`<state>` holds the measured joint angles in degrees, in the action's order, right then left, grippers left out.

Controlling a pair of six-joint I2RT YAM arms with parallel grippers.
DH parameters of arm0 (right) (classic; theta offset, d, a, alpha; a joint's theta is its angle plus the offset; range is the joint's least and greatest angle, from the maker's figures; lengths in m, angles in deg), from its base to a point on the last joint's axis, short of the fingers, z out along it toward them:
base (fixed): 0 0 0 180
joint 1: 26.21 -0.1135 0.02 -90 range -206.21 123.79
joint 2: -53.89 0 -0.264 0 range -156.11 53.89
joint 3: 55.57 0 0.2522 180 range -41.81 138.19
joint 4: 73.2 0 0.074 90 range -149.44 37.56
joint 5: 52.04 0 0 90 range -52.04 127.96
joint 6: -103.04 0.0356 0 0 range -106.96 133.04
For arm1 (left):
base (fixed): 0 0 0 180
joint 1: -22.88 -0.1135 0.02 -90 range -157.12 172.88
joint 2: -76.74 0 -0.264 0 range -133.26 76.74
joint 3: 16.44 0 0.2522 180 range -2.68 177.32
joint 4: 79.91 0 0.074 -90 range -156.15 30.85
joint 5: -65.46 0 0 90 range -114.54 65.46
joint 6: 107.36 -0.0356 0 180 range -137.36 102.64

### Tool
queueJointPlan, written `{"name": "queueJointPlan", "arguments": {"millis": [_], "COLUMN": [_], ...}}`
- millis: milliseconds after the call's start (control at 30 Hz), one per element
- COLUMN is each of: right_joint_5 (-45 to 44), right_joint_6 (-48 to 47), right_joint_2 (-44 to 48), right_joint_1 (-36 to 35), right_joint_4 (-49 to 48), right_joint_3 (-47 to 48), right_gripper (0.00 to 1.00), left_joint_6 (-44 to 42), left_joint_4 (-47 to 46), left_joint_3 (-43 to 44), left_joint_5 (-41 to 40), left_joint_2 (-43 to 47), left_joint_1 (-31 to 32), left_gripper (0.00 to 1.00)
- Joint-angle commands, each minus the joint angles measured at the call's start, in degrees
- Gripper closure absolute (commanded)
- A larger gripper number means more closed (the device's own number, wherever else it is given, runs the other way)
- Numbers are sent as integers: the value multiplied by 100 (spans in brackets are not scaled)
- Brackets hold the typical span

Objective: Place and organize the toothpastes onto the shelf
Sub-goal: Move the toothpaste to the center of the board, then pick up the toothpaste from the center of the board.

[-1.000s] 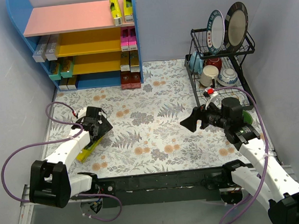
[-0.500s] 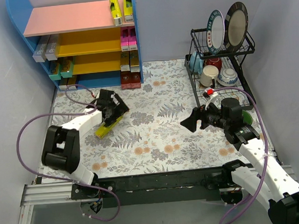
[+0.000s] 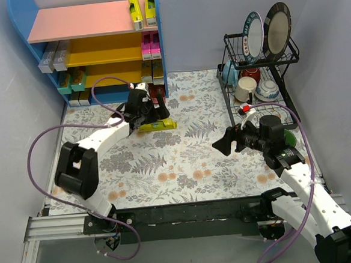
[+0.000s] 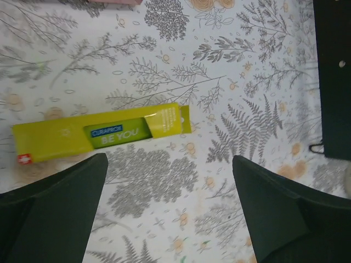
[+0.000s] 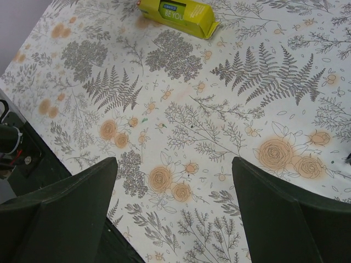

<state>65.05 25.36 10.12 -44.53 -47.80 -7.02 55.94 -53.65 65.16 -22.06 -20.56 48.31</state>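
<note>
One yellow toothpaste (image 4: 101, 134) lies beside the spread left claw (image 4: 170, 159).

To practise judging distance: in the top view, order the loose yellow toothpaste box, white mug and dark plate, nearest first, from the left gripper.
1. yellow toothpaste box, beside the left gripper
2. white mug, in rack
3. dark plate, atop rack

Fern-and-flower-print table (image 3: 189, 160) — one yellow-green toothpaste box (image 3: 158, 126) flat on it, shelf (image 3: 77, 21) far left, black dish rack (image 3: 267, 59) far right
</note>
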Motion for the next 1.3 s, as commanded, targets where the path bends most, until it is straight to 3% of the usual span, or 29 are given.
{"name": "queueJointPlan", "arguments": {"millis": [0, 33, 167, 300, 500, 633, 1033, 1167, 1267], "right_joint_5": [156, 182, 244, 253, 191, 200, 437, 420, 385], "right_joint_6": [-89, -80, -63, -80, -124, -124, -27, -28, -28], "right_joint_2": [88, 79, 61, 79, 79, 61, 44, 96, 167], "right_joint_1": [13, 13, 13, 13, 22, 13, 13, 13, 13], "right_joint_4": [-135, -162, -180, -136, -65, -118, -329, -338, -364], "right_joint_3": [81, 72, 81, 99, 107, 90, -42, -86, -112], "right_gripper": [7, 7, 7, 7, 7, 7, 7, 7, 7], "left_joint_6": [-2764, -3290, -3777, -4323, -4640, -4517, -3955, -3579, -3191], "left_joint_4": [-431, -667, -994, -1003, -564, -273, -274, -273, -563], "left_joint_3": [-637, -744, -798, -439, 195, 266, -806, -1078, -1447], "left_joint_5": [-363, -275, 1715, 2693, 3170, 3285, 3655, 3234, 2303], "left_joint_2": [1247, 1344, 1205, 416, -508, -808, -405, -62, 280], "left_joint_1": [-143, -257, -1327, -1453, -1559, -1559, -1384, -1181, -1032], "left_gripper": [2, 2, 2, 2, 2, 2, 2, 2, 5]}}
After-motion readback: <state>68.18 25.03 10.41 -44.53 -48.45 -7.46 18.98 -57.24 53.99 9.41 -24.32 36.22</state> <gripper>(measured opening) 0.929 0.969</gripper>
